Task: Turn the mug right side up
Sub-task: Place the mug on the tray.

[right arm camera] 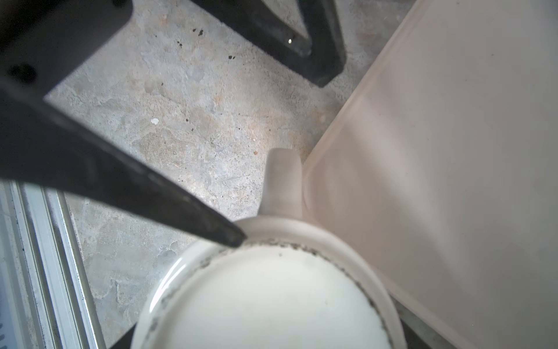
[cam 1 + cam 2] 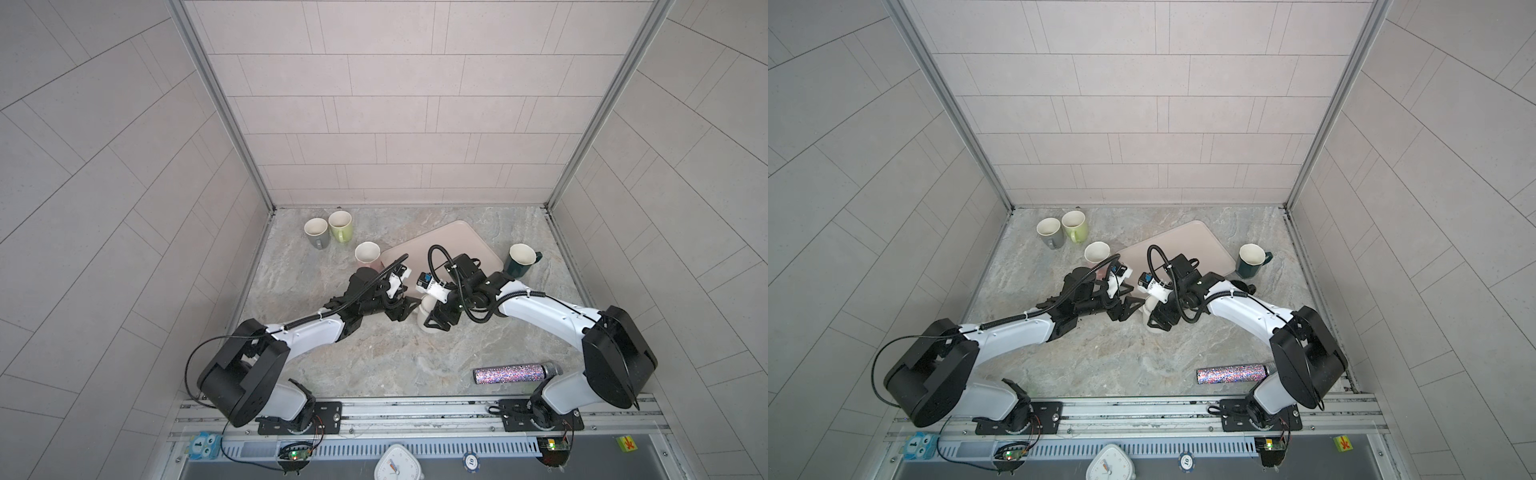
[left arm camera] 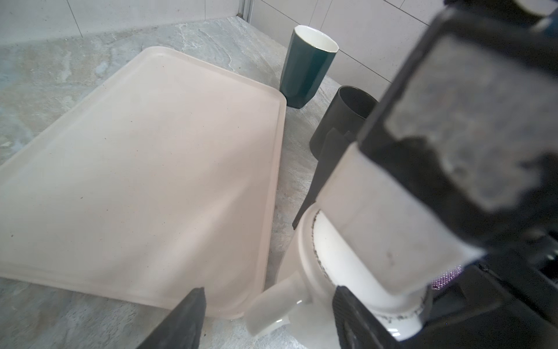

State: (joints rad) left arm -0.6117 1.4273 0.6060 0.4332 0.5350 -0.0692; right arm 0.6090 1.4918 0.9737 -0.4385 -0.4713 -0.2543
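Right wrist view showed us the white mug [image 1: 271, 302] upside down on the bench [image 1: 181, 121], base upward, with its handle [image 1: 283, 181] just beside the rim of the tray [image 1: 453, 151]. One finger [image 1: 181, 205] of the left gripper [image 2: 439, 321] reached the edge of that base. The right gripper's fingers were mostly hidden behind the mug, so we could not tell whether the jaws were clamped on it or only spread astride it. In both top views this gripper hung directly over the white mug, near the middle of the bench, at the tray's near edge.

We saw the left gripper [image 2: 409, 306] low over the bench, just beside the white mug on the handle side, its jaws apart. From the left wrist view the handle appeared between its two fingers [image 3: 181, 320], but we made out no contact with either.

A teal mug [image 2: 519, 259] stood upright just past the tray's right end, and the left wrist view showed a black mug [image 3: 341, 117] near it. A grey mug [image 2: 316, 232] and a green mug [image 2: 341, 226] stood upright side by side at the back left. A pink mug [image 2: 368, 255] stood upright just beside the tray's left corner. A glitter tube [image 2: 513, 372] lay on its side near the right arm's base.
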